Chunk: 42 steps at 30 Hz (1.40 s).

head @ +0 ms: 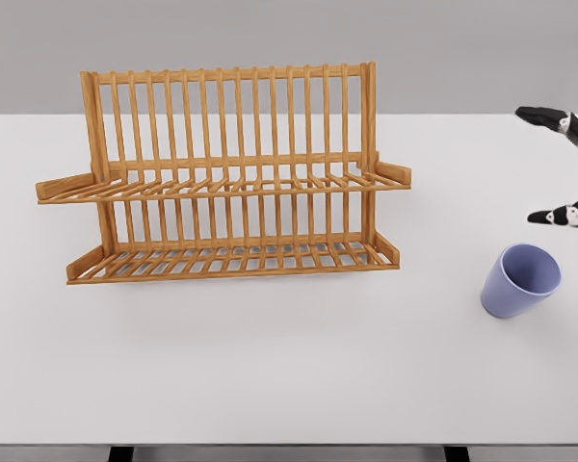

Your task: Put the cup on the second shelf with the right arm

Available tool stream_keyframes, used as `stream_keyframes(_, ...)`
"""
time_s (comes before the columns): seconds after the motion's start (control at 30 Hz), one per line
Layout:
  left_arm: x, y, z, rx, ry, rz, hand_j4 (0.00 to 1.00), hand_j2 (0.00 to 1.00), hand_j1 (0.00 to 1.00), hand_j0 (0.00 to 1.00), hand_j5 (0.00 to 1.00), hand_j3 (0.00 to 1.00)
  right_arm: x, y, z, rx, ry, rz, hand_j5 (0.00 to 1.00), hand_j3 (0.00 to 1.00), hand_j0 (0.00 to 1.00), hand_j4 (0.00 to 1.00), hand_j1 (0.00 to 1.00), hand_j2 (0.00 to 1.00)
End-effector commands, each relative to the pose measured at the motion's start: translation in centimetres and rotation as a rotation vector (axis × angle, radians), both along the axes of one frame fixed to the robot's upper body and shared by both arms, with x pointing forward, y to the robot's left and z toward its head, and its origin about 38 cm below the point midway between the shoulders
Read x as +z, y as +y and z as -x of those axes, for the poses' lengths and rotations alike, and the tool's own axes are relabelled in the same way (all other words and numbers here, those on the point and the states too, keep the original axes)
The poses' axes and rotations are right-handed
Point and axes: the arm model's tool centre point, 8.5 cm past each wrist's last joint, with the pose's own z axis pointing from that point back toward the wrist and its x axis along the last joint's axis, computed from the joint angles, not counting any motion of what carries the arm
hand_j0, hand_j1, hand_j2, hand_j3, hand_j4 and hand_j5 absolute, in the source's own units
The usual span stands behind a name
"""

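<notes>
I see a smooth lavender cup (520,280), tapered and upright, resting near the table's (270,375) right edge. My right hand (568,168) hovers above it, dark-tipped fingers (544,116) spread, holding nothing. A slatted two-tier wooden rack (222,178) stands well apart toward the far-left side.

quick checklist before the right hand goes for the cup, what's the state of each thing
1. Cup upright on the table, mouth open: ok.
2. Right hand empty, fingers spread: ok.
3. Hand around the cup: not ok, it is above and behind it, apart.
4. Upper shelf of the wooden rack free of things: ok.
5. Table between cup and rack clear: ok.
6. Left hand position: cannot tell, out of view.
</notes>
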Motion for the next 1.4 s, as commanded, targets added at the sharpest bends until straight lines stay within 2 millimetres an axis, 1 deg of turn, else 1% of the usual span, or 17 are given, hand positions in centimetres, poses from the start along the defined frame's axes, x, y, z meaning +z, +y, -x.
stream_keyframes(0.0, 0.0, 0.0, 0.0, 0.0, 0.0, -0.001, 1.0, 1.0, 1.0, 1.0, 1.0, 1.0, 0.1, -0.8, -0.1, -0.006, 0.026, -0.117, 1.0, 1.0, 1.0, 1.0, 1.0, 1.0)
stream_keyframes(0.1, 0.0, 0.0, 0.0, 0.0, 0.0, -0.001, 1.0, 1.0, 1.0, 1.0, 1.0, 1.0, -0.8, -1.2, 0.2, -0.017, 0.054, -0.118, 1.0, 1.0, 1.0, 1.0, 1.0, 1.0)
stream_keyframes(0.27, 0.0, 0.0, 0.0, 0.0, 0.0, -0.001, 1.0, 1.0, 1.0, 1.0, 1.0, 1.0, -3.6, -1.5, 1.3, -0.035, 0.145, -0.119, 1.0, 1.0, 1.0, 1.0, 1.0, 1.0)
stream_keyframes(0.4, 0.0, 0.0, 0.0, 0.0, 0.0, -0.001, 1.0, 1.0, 1.0, 1.0, 1.0, 1.0, -4.1, -1.6, 1.5, -0.035, 0.174, -0.102, 1.0, 1.0, 1.0, 1.0, 1.0, 1.0)
stream_keyframes(0.47, 0.0, 0.0, 0.0, 0.0, 0.0, -0.001, 1.0, 1.0, 1.0, 1.0, 1.0, 1.0, -3.4, -2.2, 1.6, -0.037, 0.183, -0.062, 1.0, 1.0, 1.0, 1.0, 1.0, 1.0)
stream_keyframes(0.53, 0.0, 0.0, 0.0, 0.0, 0.0, -0.001, 1.0, 1.0, 1.0, 1.0, 1.0, 1.0, -4.3, -2.4, 2.2, -0.038, 0.216, -0.089, 1.0, 1.0, 1.0, 1.0, 1.0, 1.0)
stream_keyframes(0.73, 0.0, 0.0, 0.0, 0.0, 0.0, -0.001, 1.0, 1.0, 1.0, 1.0, 1.0, 1.0, -5.6, -2.7, 3.2, -0.045, 0.264, -0.079, 1.0, 1.0, 1.0, 1.0, 1.0, 1.0)
stream_keyframes(0.87, 0.0, 0.0, 0.0, 0.0, 0.0, -0.001, 1.0, 1.0, 1.0, 1.0, 1.0, 1.0, -6.1, -3.0, 3.7, -0.048, 0.288, -0.133, 1.0, 1.0, 1.0, 1.0, 1.0, 1.0)
stream_keyframes(0.97, 0.0, 0.0, 0.0, 0.0, 0.0, -0.001, 1.0, 1.0, 1.0, 1.0, 1.0, 1.0, -7.1, -3.3, 4.3, -0.06, 0.314, -0.138, 1.0, 1.0, 1.0, 1.0, 1.0, 1.0)
stream_keyframes(1.07, 0.0, 0.0, 0.0, 0.0, 0.001, -0.001, 1.0, 1.0, 1.0, 1.0, 1.0, 1.0, -8.1, -3.7, 4.6, -0.079, 0.336, -0.147, 1.0, 1.0, 1.0, 1.0, 1.0, 1.0)
stream_keyframes(1.13, 0.0, 0.0, 0.0, 0.0, 0.0, -0.001, 1.0, 1.0, 1.0, 1.0, 1.0, 1.0, -8.4, -3.9, 4.8, -0.084, 0.346, -0.147, 1.0, 1.0, 1.0, 1.0, 1.0, 1.0)
stream_keyframes(1.27, 0.0, 0.0, 0.0, -0.001, -0.001, -0.001, 1.0, 1.0, 1.0, 1.0, 1.0, 1.0, -9.8, -4.9, 5.4, -0.12, 0.382, -0.151, 1.0, 1.0, 1.0, 1.0, 1.0, 1.0)
stream_keyframes(1.37, 0.0, 0.0, 0.0, 0.0, 0.0, -0.001, 1.0, 1.0, 1.0, 1.0, 1.0, 1.0, -10.6, -5.3, 5.6, -0.139, 0.398, -0.163, 1.0, 1.0, 1.0, 1.0, 1.0, 1.0)
